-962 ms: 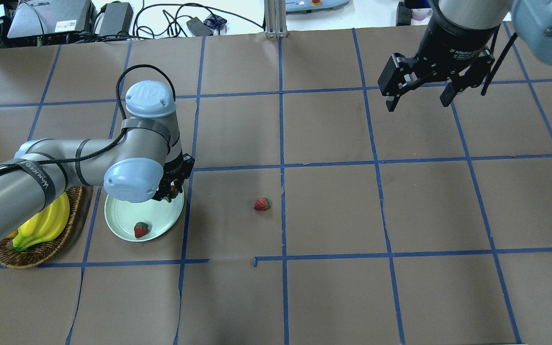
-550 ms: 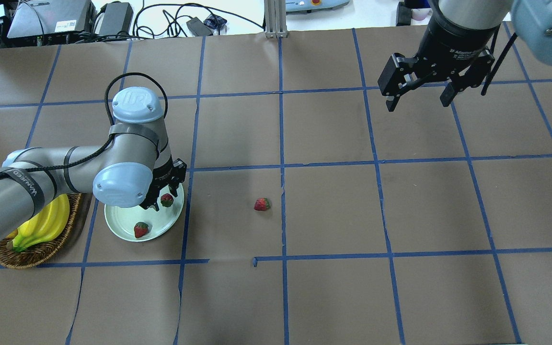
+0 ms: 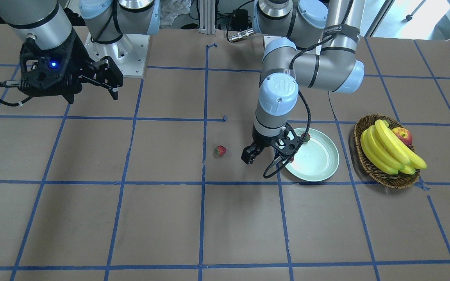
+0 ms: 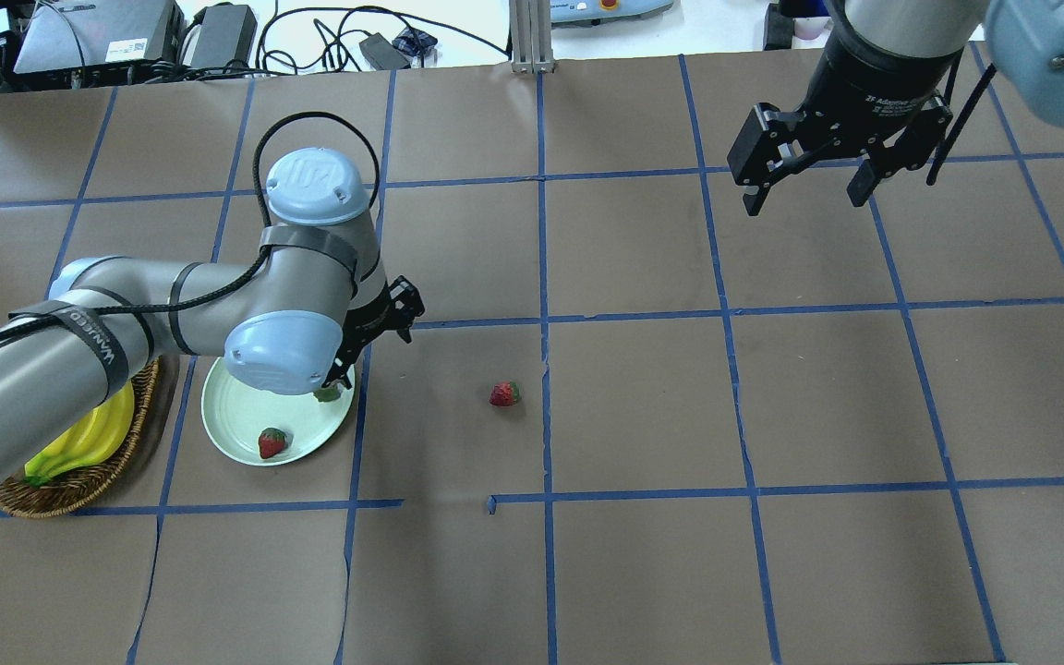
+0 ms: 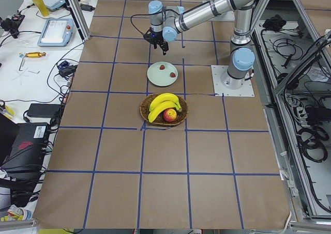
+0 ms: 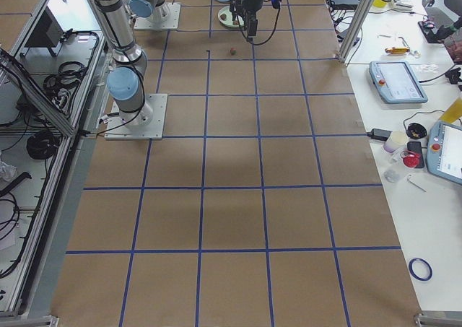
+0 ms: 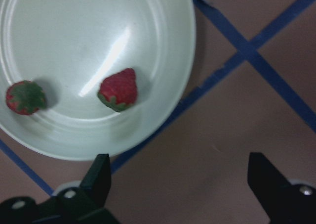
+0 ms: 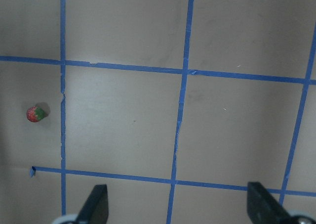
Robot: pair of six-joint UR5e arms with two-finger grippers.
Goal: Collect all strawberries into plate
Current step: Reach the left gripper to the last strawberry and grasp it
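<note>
left claw (image 7: 182, 184): jaws spread wide, nothing held; the left wrist view shows only brown paper and blue tape (image 7: 247, 51) between the fingers; it hangs over the table (image 4: 643, 573) just beside the plate (image 7: 183, 46), on the side toward the loose berry

plate holds two, apart from each other: first strawberry (image 7: 118, 89) lying on its side, second strawberry (image 7: 24, 97) with its cap toward the camera, nearer the rim; only the left wrist view and the left-end view show both clear; overhead gives one clear and a sliver of the other under my wrist; in the front view my claw and cable cross them

third strawberry (image 4: 504, 394) on the table, well apart from the plate, just beside a tape line; overhead and front views show it; the right wrist view catches it at its left edge; the left wrist view misses it

right claw (image 4: 806, 189): jaws wide apart, empty; hangs high over the table's far right, well apart from everything

basket (image 3: 389, 180) with bananas (image 3: 385, 148) sits near the plate; apple (image 3: 402, 135) shows from the front, not overhead
</note>
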